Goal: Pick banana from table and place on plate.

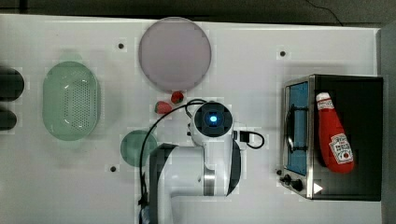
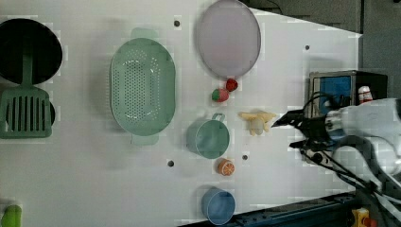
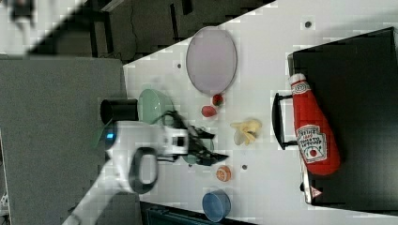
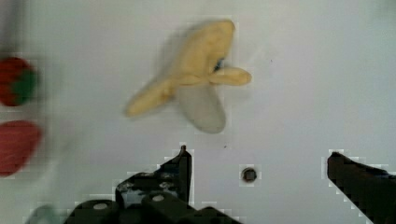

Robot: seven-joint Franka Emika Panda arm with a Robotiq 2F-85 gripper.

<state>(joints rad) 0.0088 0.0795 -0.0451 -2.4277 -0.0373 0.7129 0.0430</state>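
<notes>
The hand [image 4: 257, 168] hangs over the white bench [image 4: 308, 84] with its two dark fingers [image 4: 180, 170] spread wide and nothing between them. Just past the fingertips in the wrist view lies the banana [image 4: 198, 77], a half-peeled yellow toy with pale flesh and splayed peel strips, resting flat on the bench beside a small dark hole [image 4: 249, 174]; the hand does not touch it. In the left view the hand [image 2: 294, 131] sits just to the left view's right of the banana [image 2: 257, 121], apart from it. Near the banana stand a green cup [image 2: 208, 137] and, below it in the left view, an orange slice [image 2: 226, 167] and a blue cup [image 2: 218, 206]. Two small red strawberries [image 2: 221, 94] lie between the banana and the plate [image 2: 228, 39], one of them just beside the plate's rim; the pale lilac plate lies flat at the bench's far edge, with nothing on it. To the left view's left of the plate sits a mint-green basket [image 2: 142, 86], and farther left a green spatula [image 2: 23, 111] lies against a black pan [image 2: 28, 49]. In the top view a toaster oven [image 1: 336, 135] stands at the top view's right, with a red ketchup bottle [image 1: 334, 134] lying on it.
</notes>
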